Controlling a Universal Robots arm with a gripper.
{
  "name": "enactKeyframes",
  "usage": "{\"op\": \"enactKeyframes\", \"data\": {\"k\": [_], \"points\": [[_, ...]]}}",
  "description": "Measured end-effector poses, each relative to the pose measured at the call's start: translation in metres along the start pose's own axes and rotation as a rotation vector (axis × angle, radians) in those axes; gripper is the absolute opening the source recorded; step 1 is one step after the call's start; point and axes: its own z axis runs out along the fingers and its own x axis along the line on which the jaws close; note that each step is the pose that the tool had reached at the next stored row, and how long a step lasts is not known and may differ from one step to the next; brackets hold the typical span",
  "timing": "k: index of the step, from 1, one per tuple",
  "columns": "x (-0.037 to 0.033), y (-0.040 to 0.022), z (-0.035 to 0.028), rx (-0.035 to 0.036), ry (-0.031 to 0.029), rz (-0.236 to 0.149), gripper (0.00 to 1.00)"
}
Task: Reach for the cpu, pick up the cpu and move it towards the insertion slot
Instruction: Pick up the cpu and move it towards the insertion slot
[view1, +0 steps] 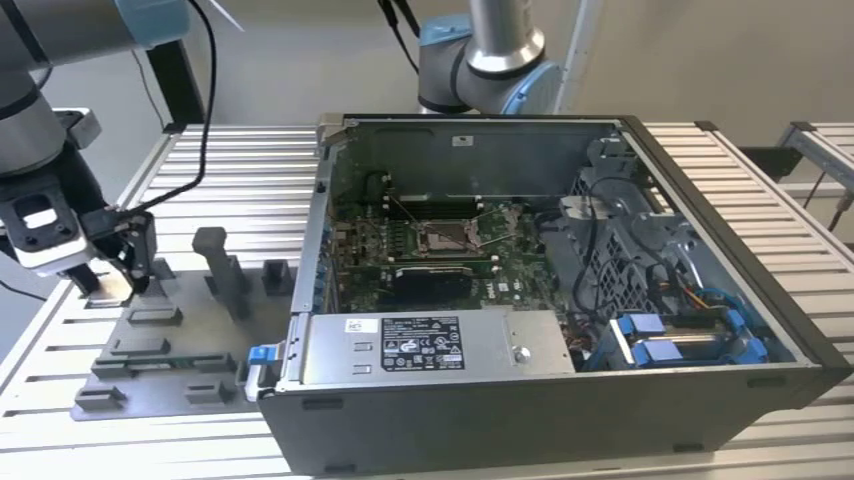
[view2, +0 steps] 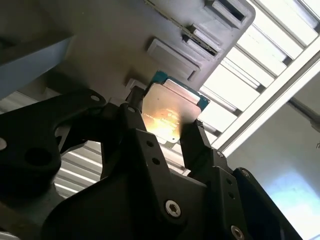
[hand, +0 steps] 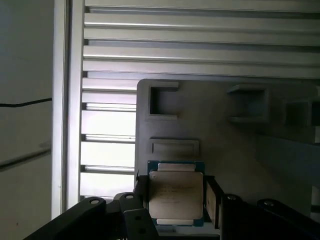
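The cpu (hand: 175, 192) is a small flat square chip with a silvery face and a thin green rim. It sits between the two black fingers of my gripper (hand: 176, 195), which press on its opposite edges. In the second wrist view the cpu (view2: 170, 112) is tilted in the gripper (view2: 165, 122), just above the grey fixture plate (view2: 125, 40). In the exterior view my gripper (view1: 114, 285) hangs over the plate's far corner, at the exterior view's left. The insertion slot (view1: 441, 237), a square silver-framed socket, lies on the green motherboard inside the open computer case (view1: 707, 180), well to the right of the gripper.
The grey fixture plate (view1: 174, 340) carries several upright blocks and pockets, among them a tall post (view1: 214, 260). A second robot arm (view1: 487, 60) stands behind the case. The case's left wall (view1: 320, 230) rises between the plate and the motherboard. The slatted metal table (view1: 240, 170) runs under everything.
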Motion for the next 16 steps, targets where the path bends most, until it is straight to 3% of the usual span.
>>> {"op": "enactKeyframes", "data": {"k": [13, 16], "points": [[0.0002, 0.001, -0.0303, 0.0001, 0.0001, 0.0, 0.0], [0.0002, 0.0014, -0.0402, 0.0001, 0.0001, 0.0, 0.0]]}}
